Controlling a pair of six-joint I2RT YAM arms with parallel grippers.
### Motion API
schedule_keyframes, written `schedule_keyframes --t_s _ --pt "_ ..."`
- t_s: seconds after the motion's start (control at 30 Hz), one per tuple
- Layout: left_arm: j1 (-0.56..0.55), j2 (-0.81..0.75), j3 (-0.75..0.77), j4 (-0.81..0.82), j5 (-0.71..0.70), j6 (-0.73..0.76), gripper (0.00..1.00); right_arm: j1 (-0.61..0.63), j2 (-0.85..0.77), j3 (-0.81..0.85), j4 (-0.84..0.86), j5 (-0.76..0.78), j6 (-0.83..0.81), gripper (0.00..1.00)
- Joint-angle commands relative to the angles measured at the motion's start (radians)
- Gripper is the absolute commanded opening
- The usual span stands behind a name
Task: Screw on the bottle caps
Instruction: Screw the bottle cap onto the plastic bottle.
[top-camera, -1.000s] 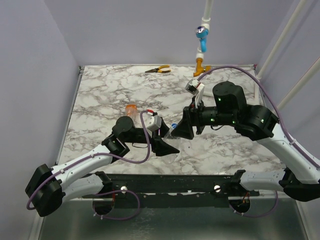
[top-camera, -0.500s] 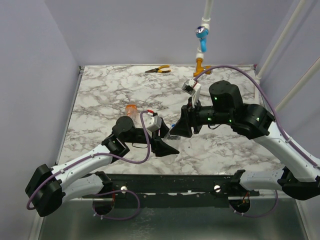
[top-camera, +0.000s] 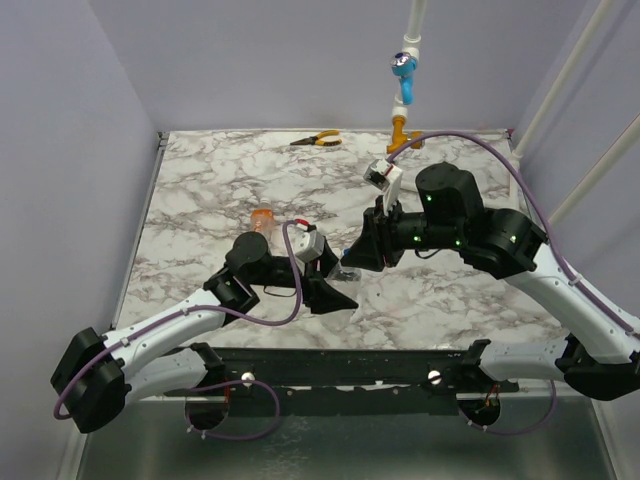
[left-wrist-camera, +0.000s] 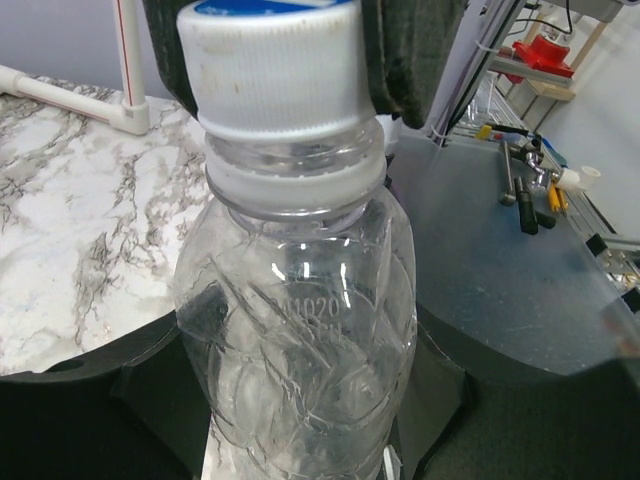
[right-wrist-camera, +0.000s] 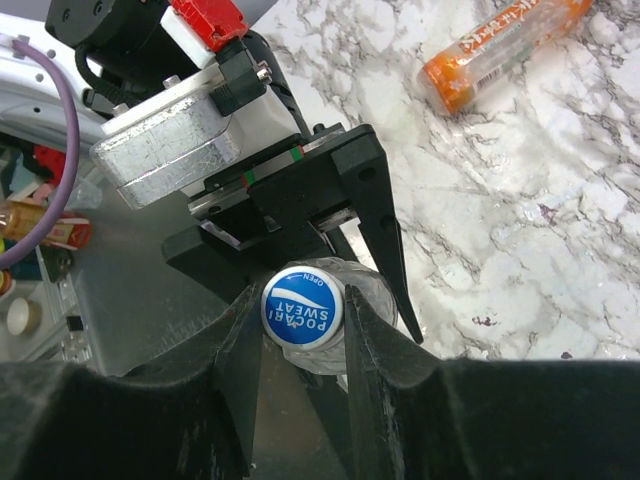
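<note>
Top view: left gripper (top-camera: 340, 292) and right gripper (top-camera: 352, 258) meet at lower centre of the marble-patterned table (top-camera: 200, 190). The clear bottle (top-camera: 348, 272) sits between them, mostly hidden by black fingers. A slim orange bottle (top-camera: 262, 217) lies flat just left of centre, apart from both. Pliers (top-camera: 317, 140) lie at the top edge.

Left wrist: the clear bottle (left-wrist-camera: 300, 330) fills the frame. It is thin, faceted, see-through plastic, clamped at the lower body between the left gripper's black fingers (left-wrist-camera: 150, 385). Its cap (left-wrist-camera: 275, 70) has a white ribbed skirt and a blue top and sits on the neck. How far it is threaded, can't tell.

Right wrist: the round cap (right-wrist-camera: 302, 311) has a glossy blue printed top. The right gripper (right-wrist-camera: 302, 330) pinches it, dark matte fingers (right-wrist-camera: 240, 345) touching both sides. The orange bottle (right-wrist-camera: 505, 45) lies on the marble, upper right.
</note>
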Motion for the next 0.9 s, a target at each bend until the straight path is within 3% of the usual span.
schedule_keyframes --t_s 0.0,0.87 --pt "0.006 0.0 0.006 0.028 0.037 -0.024 0.39 0.007 0.012 -0.027 -0.019 0.091 -0.025 0.22" --pt "0.003 -0.035 0.019 0.012 0.262 -0.108 0.39 0.007 -0.047 0.011 0.064 -0.187 -0.127 0.21"
